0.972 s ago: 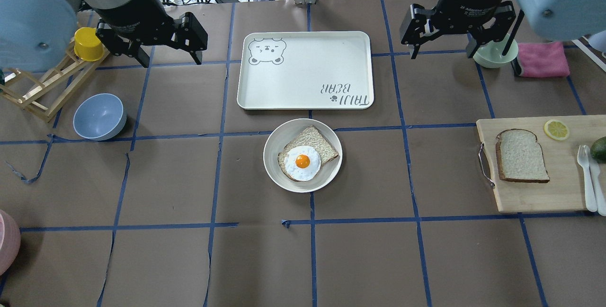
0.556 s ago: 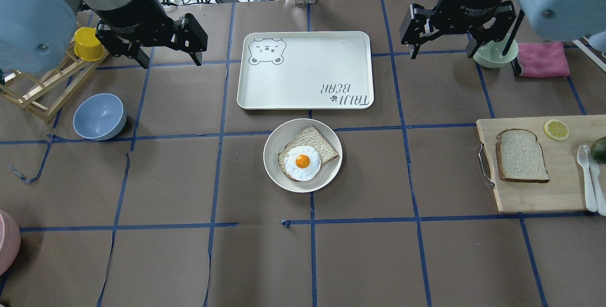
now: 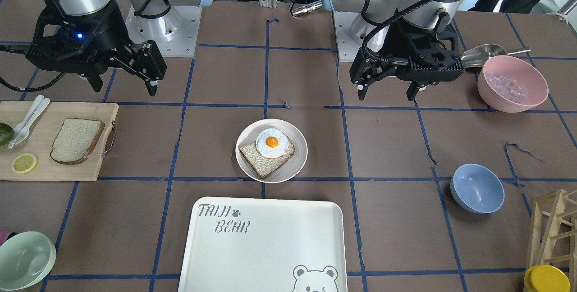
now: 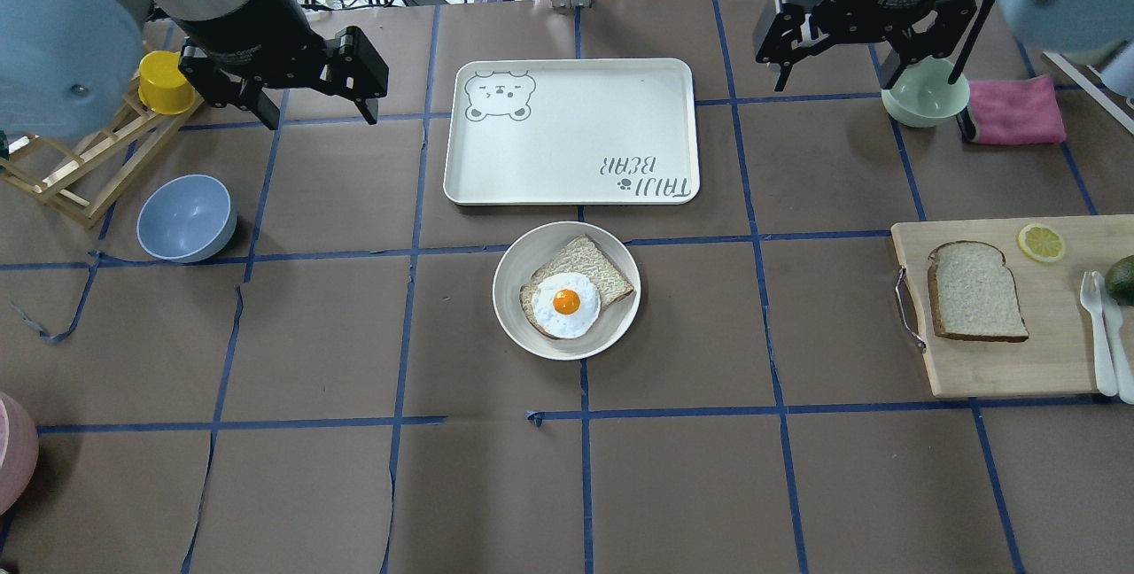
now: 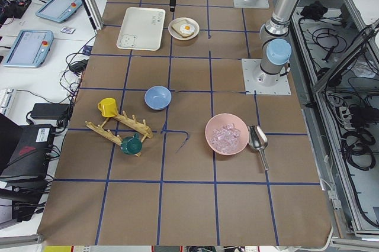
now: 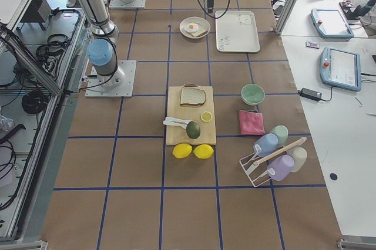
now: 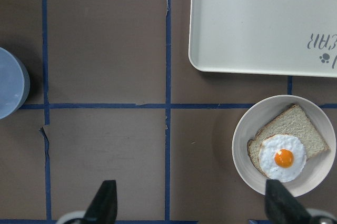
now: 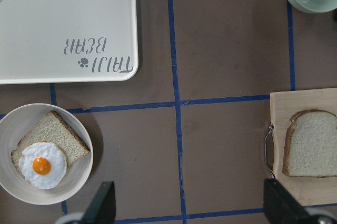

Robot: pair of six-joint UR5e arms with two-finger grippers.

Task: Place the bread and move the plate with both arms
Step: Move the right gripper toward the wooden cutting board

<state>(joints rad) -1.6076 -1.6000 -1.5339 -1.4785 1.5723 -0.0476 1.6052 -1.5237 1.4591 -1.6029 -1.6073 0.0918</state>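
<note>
The bread (image 4: 977,291) lies flat on the wooden cutting board (image 4: 1001,366), outward to the right of the right tool (image 4: 834,80), which hangs wide open, seemingly well above the counter (image 4: 673,485).

Brown table (image 4: 310,335), plate (image 4: 507,290), tray (image 4: 576,131), cutting board (image 4: 1054,352), blue bowl (image 4: 186,218)
</note>
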